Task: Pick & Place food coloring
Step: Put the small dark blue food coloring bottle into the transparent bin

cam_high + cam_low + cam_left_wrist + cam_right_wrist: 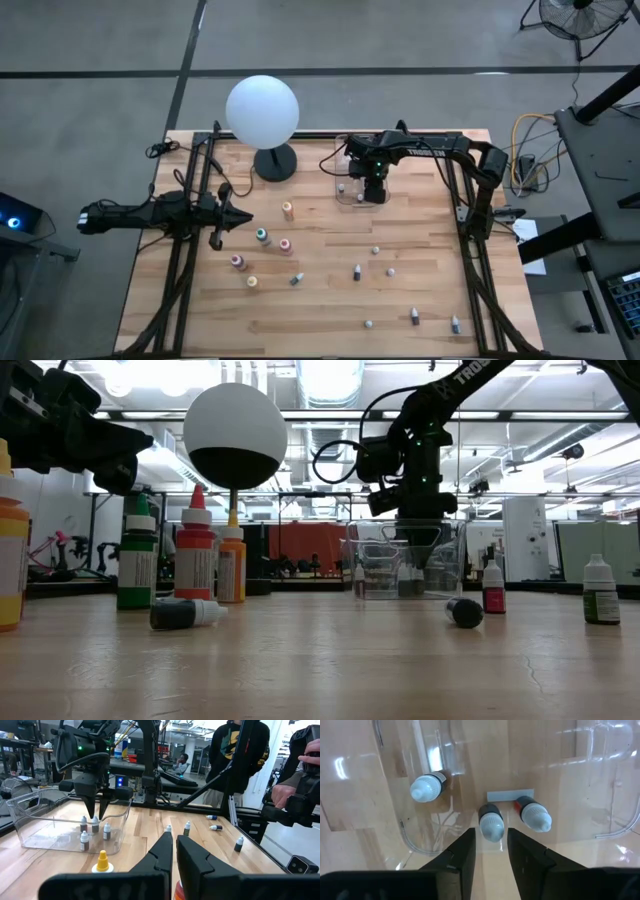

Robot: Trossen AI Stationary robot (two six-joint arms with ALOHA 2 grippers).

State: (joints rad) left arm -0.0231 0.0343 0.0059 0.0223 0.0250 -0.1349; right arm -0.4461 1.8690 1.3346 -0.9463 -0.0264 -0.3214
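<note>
My right gripper hangs over the clear plastic bin at the table's far middle, fingers pointing down and slightly open. A small dark-and-white food coloring bottle stands upright on the bin floor just below the gap, its sides apart from the fingers. Other small bottles stand beside it in the bin. Several more bottles stand or lie on the table, among them larger coloured ones and small ones. My left gripper waits at the table's left, level and shut.
A white globe lamp stands at the far edge, left of the bin. Loose bottles scatter across the middle and near right of the table. In the left wrist view a person in a dark top stands beyond the table.
</note>
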